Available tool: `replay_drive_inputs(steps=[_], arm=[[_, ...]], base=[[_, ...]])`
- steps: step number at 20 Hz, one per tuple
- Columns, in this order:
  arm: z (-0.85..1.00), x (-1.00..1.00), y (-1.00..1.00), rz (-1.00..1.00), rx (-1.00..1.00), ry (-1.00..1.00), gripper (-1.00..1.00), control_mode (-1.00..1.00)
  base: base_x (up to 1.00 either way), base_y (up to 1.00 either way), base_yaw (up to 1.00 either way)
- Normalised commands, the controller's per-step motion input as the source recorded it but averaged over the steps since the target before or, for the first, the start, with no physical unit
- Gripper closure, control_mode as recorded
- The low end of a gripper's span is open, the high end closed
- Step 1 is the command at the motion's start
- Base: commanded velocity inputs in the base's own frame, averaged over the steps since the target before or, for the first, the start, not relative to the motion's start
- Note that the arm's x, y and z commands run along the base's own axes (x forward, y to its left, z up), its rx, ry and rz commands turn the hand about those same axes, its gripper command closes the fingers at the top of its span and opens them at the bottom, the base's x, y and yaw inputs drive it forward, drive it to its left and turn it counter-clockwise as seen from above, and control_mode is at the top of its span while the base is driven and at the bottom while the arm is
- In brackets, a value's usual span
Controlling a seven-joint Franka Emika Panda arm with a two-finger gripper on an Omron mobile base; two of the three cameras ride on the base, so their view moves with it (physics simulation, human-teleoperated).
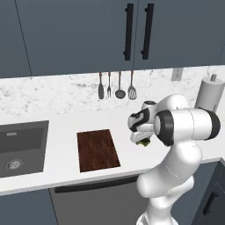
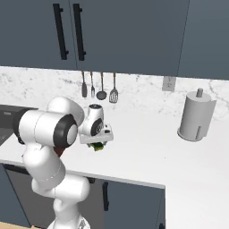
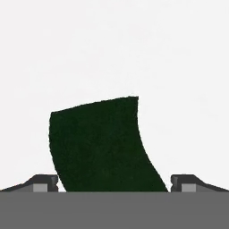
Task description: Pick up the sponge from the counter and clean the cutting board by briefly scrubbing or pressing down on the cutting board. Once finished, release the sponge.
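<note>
The sponge (image 3: 103,143) shows its dark green top between my two fingertips (image 3: 45,182), but its sides do not meet both of them. My gripper (image 1: 143,139) points down over the white counter (image 1: 61,127), open around the sponge (image 1: 144,142), whose yellow-green body peeks out under the hand (image 2: 97,146). The dark reddish-brown cutting board (image 1: 97,150) lies flat to the left of the gripper, a short gap away, with nothing on it. Whether the sponge still touches the counter (image 3: 112,44) I cannot tell.
A dark sink basin (image 1: 19,149) is set in the counter left of the board. Several utensils (image 1: 116,85) hang on the marble backsplash. A paper towel roll (image 2: 196,116) stands at the right. Dark cabinets (image 1: 132,30) hang overhead.
</note>
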Motion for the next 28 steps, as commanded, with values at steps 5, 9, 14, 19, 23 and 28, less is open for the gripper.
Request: replay_drive_inputs(steps=[5,9,14,19,23,28], arm=[[-0.08,0.07,0.0,0.0,0.0,0.0,-1.0,-1.0],[0.0,0.0,0.0,0.0,0.0,0.0,-1.0,-1.0],[0.0,0.0,0.0,0.0,0.0,0.0,-1.0,-1.0],[0.0,0.0,0.0,0.0,0.0,0.0,1.0,-1.0],[0.0,0.0,0.0,0.0,0.0,0.0,1.0,-1.0],[0.0,0.0,0.0,0.0,0.0,0.0,1.0,-1.0]], base=[[0.0,0.0,0.0],[0.0,0.0,0.0],[0.0,0.0,0.0],[0.0,0.0,0.0],[0.0,0.0,0.0],[0.0,0.0,0.0]])
